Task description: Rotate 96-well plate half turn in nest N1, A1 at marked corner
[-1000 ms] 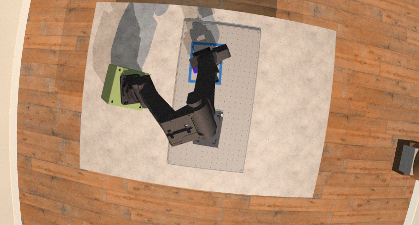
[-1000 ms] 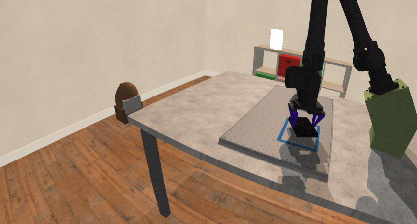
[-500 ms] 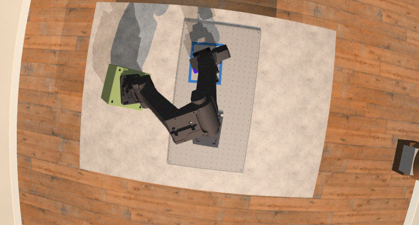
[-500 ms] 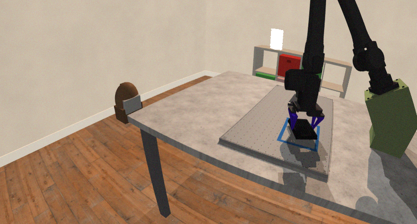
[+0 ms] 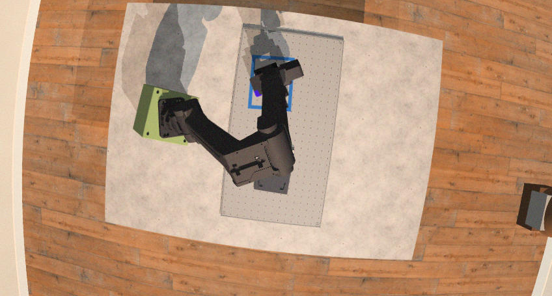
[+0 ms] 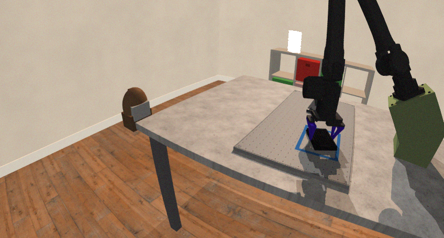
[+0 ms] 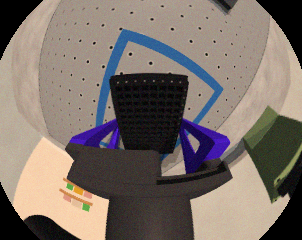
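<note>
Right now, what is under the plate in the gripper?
Under the 96-well plate, clamped in the gripper, lies the blue taped outline B1 on the perforated deck. Whether the plate touches the deck cannot be seen.

Beige walls (image 6: 93, 33), wood floor (image 6: 77, 189), shelf unit (image 6: 369, 77)

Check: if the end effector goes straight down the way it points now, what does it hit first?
Likely the deck inside the B1 outline: the end effector points down, shut on the plate. The plate's underside would touch first; the remaining gap is unclear.
</note>
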Action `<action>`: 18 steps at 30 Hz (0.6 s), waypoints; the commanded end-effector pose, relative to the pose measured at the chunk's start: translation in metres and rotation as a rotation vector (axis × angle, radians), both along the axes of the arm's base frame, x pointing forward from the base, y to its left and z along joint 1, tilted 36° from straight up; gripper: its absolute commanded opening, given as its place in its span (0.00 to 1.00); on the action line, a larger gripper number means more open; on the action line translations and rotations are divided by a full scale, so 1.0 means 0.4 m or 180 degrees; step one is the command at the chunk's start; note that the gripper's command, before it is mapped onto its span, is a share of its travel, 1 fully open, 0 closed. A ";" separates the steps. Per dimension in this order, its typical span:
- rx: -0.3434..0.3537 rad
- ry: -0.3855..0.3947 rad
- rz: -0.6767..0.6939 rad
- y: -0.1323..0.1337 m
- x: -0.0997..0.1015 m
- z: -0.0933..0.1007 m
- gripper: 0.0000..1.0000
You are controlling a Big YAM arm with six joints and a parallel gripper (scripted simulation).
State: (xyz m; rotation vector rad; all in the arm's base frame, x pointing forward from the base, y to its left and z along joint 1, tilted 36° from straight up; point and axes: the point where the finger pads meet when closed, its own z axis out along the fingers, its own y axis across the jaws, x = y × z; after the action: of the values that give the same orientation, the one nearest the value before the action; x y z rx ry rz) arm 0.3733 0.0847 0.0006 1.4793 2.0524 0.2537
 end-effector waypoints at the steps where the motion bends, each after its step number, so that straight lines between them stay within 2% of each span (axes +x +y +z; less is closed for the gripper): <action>1: 0.0008 -0.0048 -0.0002 0.000 0.023 0.002 0.00; 12: 0.0015 -0.0047 0.0007 0.006 0.012 0.008 0.00; 13: 0.0015 -0.0047 0.0007 0.006 0.012 0.008 1.00; 18: 0.0015 -0.0047 0.0007 0.006 0.012 0.008 1.00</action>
State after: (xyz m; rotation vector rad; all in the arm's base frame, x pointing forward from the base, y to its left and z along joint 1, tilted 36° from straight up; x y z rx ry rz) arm 0.3737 0.0845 -0.0008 1.4796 2.0530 0.2522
